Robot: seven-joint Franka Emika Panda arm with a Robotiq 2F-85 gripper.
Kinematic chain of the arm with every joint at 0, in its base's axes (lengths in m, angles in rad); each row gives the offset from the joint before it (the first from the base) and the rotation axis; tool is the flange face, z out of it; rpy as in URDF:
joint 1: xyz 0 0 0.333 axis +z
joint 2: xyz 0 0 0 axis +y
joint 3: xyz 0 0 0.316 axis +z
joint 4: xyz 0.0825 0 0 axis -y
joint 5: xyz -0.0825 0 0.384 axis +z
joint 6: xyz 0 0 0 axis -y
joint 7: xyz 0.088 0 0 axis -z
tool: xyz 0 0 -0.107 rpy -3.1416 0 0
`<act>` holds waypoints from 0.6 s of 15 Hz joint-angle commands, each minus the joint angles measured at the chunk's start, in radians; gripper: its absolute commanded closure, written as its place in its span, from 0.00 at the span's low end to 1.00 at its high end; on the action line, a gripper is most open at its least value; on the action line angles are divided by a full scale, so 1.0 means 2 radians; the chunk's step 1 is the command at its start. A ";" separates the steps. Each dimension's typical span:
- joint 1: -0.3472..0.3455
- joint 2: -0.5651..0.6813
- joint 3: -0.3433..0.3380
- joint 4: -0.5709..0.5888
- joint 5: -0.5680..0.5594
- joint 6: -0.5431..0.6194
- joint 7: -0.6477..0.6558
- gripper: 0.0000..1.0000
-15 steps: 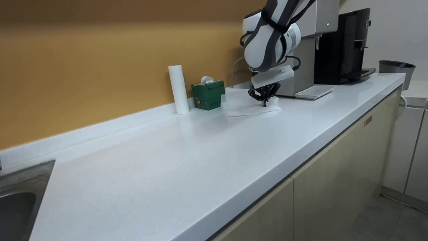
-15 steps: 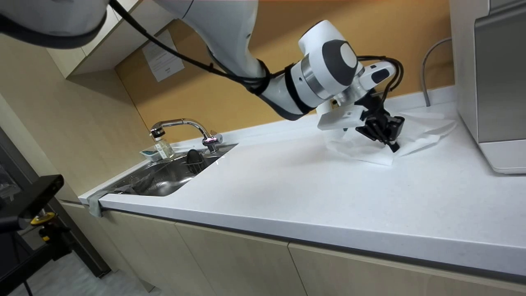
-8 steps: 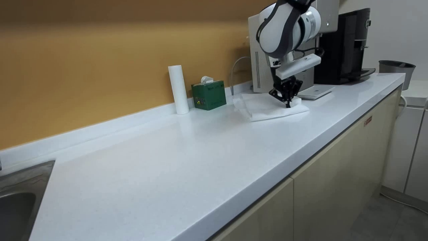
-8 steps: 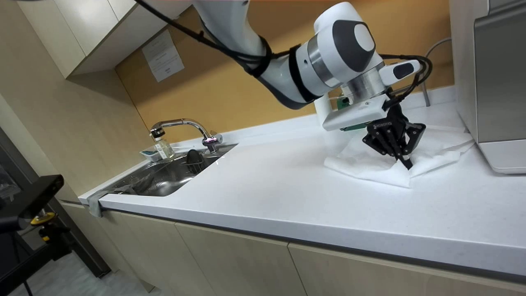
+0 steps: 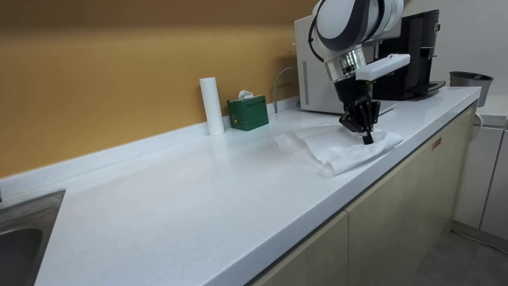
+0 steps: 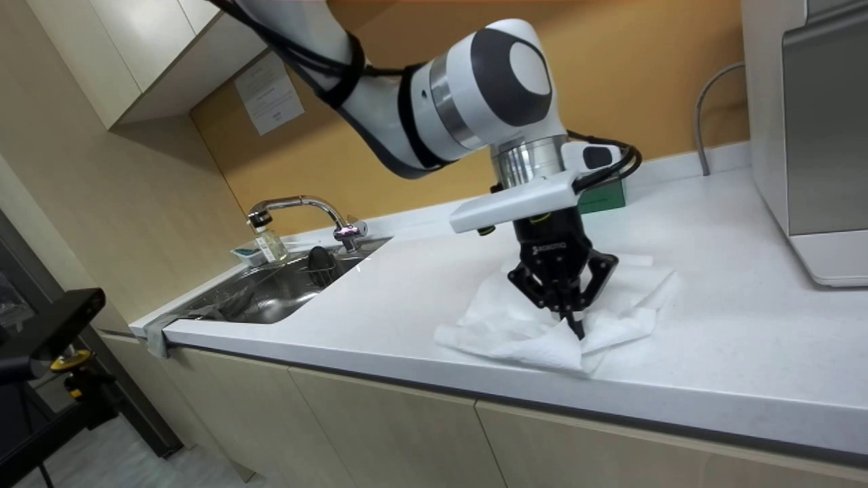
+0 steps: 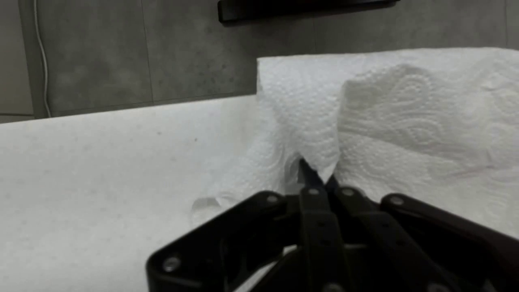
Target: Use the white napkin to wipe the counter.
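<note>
The white napkin [image 5: 333,147] lies rumpled and partly spread on the glossy white worktop [image 5: 178,198], close to its front edge, with the tool [image 6: 575,327] pointing down over it. The fingertips [image 5: 368,138] stand together, clamped on a pinched fold of the napkin, and in the wrist view a raised crease runs from that fold through the embossed sheet. There the sheet hides a stretch of the front edge, with the grey floor [image 7: 97,56] beyond, and I cannot tell whether any of it hangs over. Toward the back, in an exterior view, a white roll [image 5: 211,106] stands on end with a green tissue box [image 5: 248,114] just beside it, a white tissue [image 5: 245,94] poking from its top; both are near the ochre wall [image 5: 119,79] and apart from the napkin. A large pale appliance [image 5: 317,79] stands partly behind the arm [image 5: 337,24], and past it a black machine [image 5: 408,59] and, farther on, a grey container [image 5: 471,84]. Well apart from the napkin, in an exterior view, a steel sink [image 6: 274,308] is set into the worktop, with a chrome faucet [image 6: 349,232] and a clear bottle [image 6: 271,245] at its back.
</note>
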 commanded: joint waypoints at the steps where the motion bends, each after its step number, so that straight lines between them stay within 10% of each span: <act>1: 0.000 -0.021 0.026 -0.033 0.005 0.007 -0.006 1.00; 9: 0.012 0.011 0.051 -0.013 0.050 0.118 0.039 1.00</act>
